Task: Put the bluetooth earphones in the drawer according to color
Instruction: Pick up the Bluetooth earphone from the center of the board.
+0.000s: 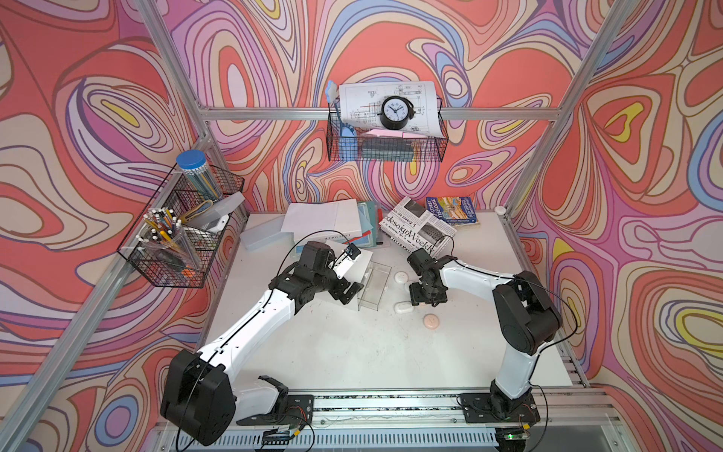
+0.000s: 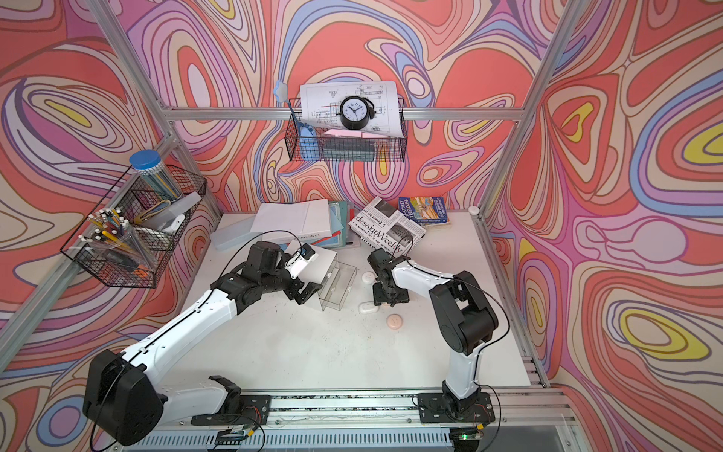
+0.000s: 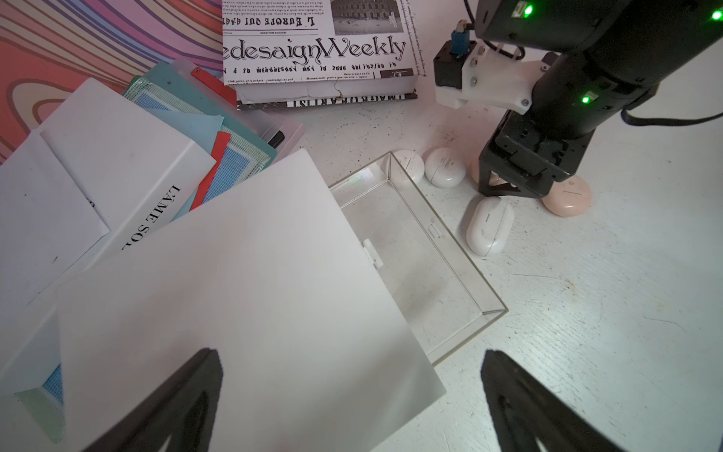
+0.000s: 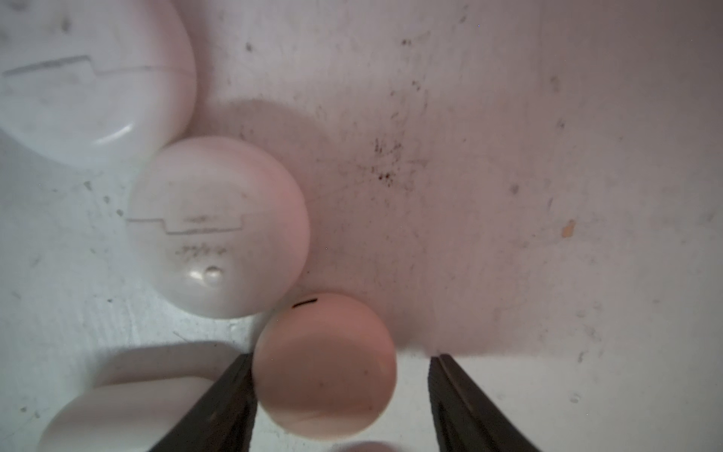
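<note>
Right gripper [image 4: 342,356], jaws apart, straddles small beige-pink pebble-shaped earphone case [image 4: 324,368] on white tabletop [image 1: 352,344], one finger against it, other clear; pulled-out clear plastic drawer [image 1: 374,287] lies near, toward the left arm [image 1: 250,317].

The walls [image 1: 391,39] carried swirling bands of coral, lilac, pale blue, cream and yellow, each outlined in dark lines. The table [image 1: 352,344] was white, flecked with dark specks. The drawer cabinet [image 3: 254,293] was plain white, and its drawer [image 3: 410,250] was clear with a small white knob. Just beside the cabinet lay three white cases [image 3: 444,167] and two beige-pink cases [image 3: 567,195]; one pink case bore a short black dash. Behind the cabinet, the newspaper [image 1: 414,231] showed black print on white, and the book [image 1: 452,209] had a blue and yellow cover. High above the cabinet, the clock [image 1: 395,111] was black with a white face. The wire baskets [image 1: 426,150] were black, and the jar lid [image 1: 190,161] was blue.
</note>
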Controlling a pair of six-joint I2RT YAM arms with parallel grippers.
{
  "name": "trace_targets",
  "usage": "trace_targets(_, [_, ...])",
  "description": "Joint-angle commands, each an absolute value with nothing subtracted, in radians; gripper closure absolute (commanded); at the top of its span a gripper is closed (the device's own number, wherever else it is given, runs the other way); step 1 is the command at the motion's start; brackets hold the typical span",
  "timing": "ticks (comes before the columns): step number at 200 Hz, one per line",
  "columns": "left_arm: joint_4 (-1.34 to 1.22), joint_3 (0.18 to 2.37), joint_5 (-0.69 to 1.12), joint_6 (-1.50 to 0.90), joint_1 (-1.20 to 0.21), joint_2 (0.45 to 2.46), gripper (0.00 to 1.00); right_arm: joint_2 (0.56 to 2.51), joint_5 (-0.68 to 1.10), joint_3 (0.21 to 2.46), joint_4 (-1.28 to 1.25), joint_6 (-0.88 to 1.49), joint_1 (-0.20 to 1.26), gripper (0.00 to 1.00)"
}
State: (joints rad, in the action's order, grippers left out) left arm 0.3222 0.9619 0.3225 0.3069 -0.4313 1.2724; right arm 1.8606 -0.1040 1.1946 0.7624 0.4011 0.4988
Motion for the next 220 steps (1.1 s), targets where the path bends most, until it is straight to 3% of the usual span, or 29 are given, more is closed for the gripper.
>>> trace_targets(1, [0.343,0.982,0.343,0.318,-0.433,1.278,0.02,1.883,-0.090,1.199,0.750,0.412,0.504,0.30])
trace_targets(80, [0.340,0.959,0.435,0.359,-0.433,1.248,0.01,1.903,-0.056,1.186,0.719,0.431,0.504,0.46])
trace_targets(117, [0.359,0.965,0.459,0.367,-0.433,1.255,0.01,1.895,-0.062,1.176,0.713,0.435,0.503,0.74])
trace_targets(141, [0.362,0.965,0.472,0.371,-0.433,1.256,0.01,1.886,-0.075,1.177,0.711,0.440,0.503,1.00])
trace_targets(220, [0.318,0.953,0.479,0.343,-0.424,1.196,0.02,1.626,-0.139,1.191,0.516,0.299,0.543,1.00])
